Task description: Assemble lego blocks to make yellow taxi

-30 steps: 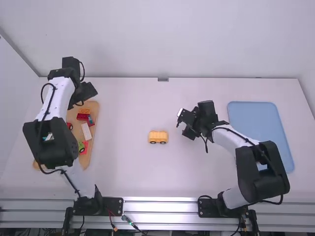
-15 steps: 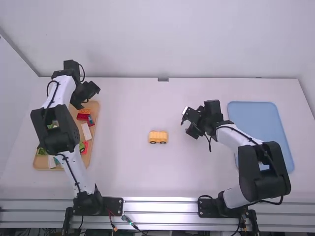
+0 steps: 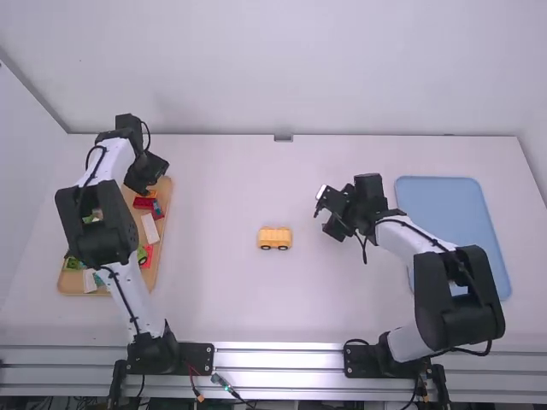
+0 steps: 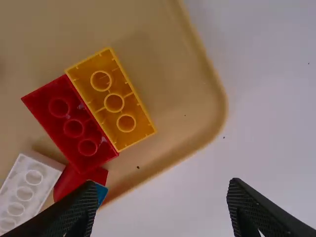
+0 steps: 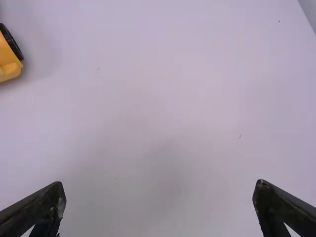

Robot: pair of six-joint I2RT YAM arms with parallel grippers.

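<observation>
Inspected for text, labels, brands, numbers and signs: none legible. Readings entered: nil.
</observation>
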